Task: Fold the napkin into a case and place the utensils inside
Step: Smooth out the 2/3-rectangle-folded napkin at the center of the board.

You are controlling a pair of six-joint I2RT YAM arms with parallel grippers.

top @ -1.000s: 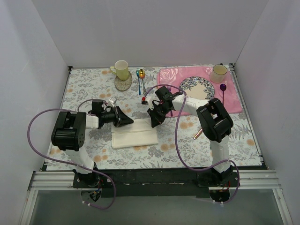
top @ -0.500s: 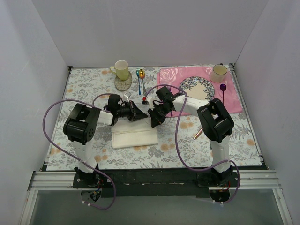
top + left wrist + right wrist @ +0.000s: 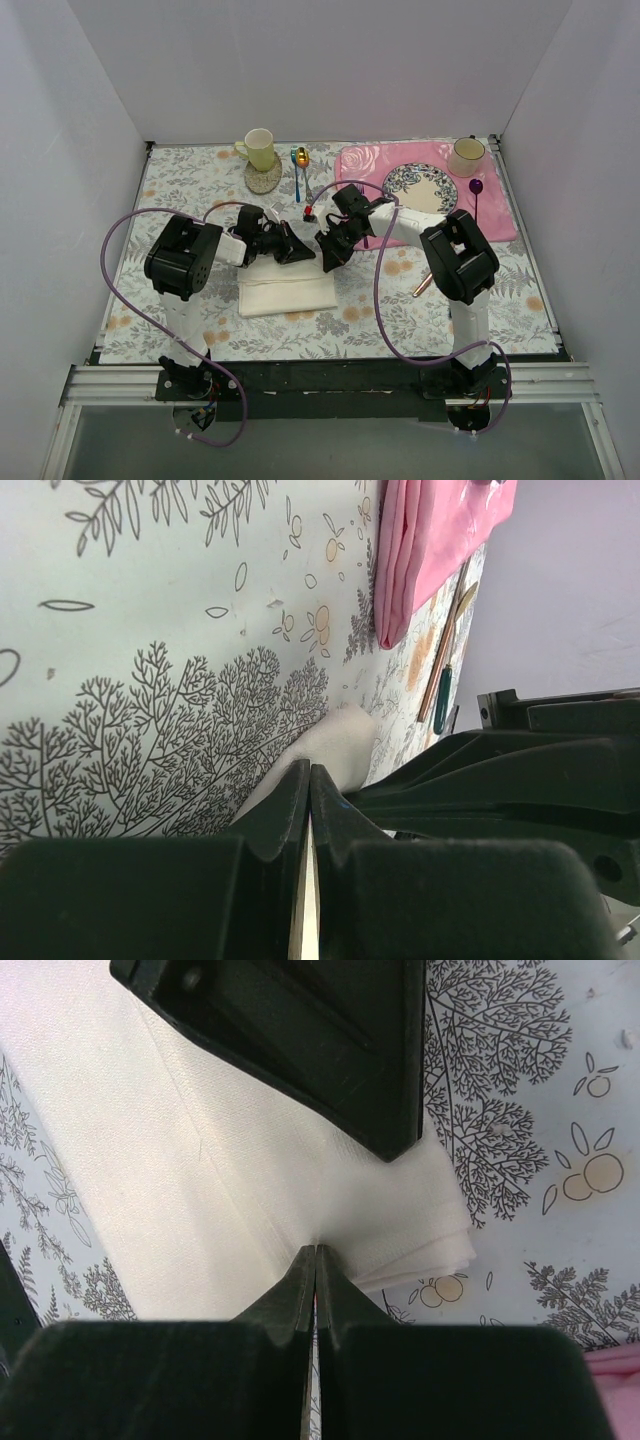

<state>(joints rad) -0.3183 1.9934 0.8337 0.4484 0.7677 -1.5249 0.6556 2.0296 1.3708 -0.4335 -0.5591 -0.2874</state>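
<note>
Seen from above, one folded napkin (image 3: 287, 294) lies near the middle of the flowered surface (image 3: 500, 290). The left claw (image 3: 306, 255) and right claw (image 3: 327, 262) meet almost tip to tip over its far right corner.

Only the wrist cameras show the claws closely. In the left one, the fingers (image 3: 270, 830) are pressed together, and the napkin's corner (image 3: 338, 742) pokes out just past the tips. I cannot tell whether a layer is caught between them. In the right one, that claw (image 3: 315, 1252) is also fully closed, its tips at the edge of the napkin's stacked layers (image 3: 430, 1245). The left claw's black body (image 3: 300, 1040) lies across the cloth just beyond.

The left wrist view also shows the knife (image 3: 450, 630) and the green-handled spoon (image 3: 441, 698) lying side by side next to the pink placemat (image 3: 420, 550). From above, the right arm covers them except for the knife's copper end (image 3: 421, 287).

Only the overhead view shows everything else:
- two cups, one yellow (image 3: 260, 148) on a round coaster (image 3: 263, 180) at the far left, one (image 3: 466, 155) on the placemat's far right
- one patterned plate (image 3: 420, 188)
- one blue-handled spoon (image 3: 297, 178)
- two purple utensils (image 3: 477, 198)
</note>
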